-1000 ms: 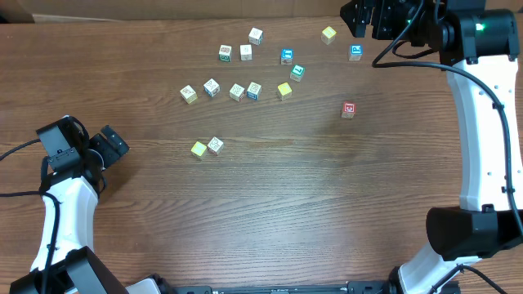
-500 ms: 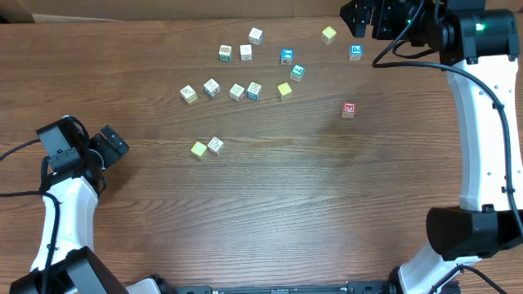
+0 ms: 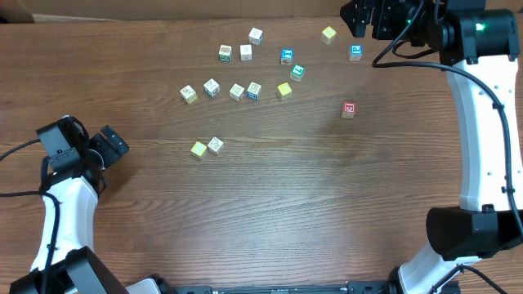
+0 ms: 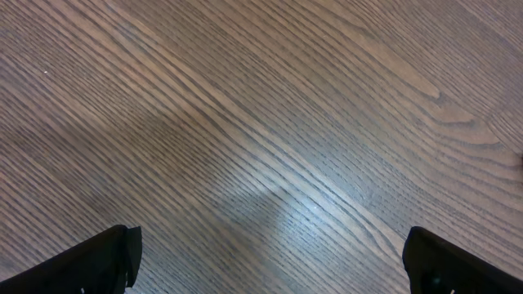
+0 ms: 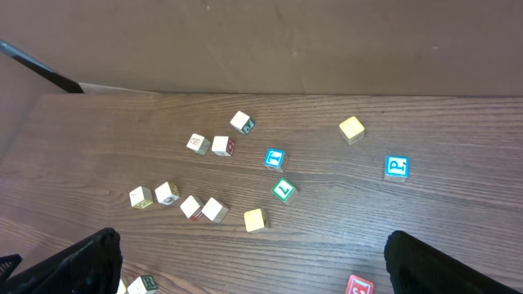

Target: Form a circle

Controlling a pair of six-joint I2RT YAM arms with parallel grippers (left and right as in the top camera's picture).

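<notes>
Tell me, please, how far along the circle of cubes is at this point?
Done: nothing; no ring shows. The cubes lie scattered, with a loose row mid-table, a pair apart and a red cube alone. In hand: nothing; the left gripper and right gripper are open and empty, touching no cube. Left: all the gathering.

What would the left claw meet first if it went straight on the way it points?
Most likely the bare wooden table: ahead of the open left claw its wrist view shows only wood grain, though depth is unclear.
</notes>
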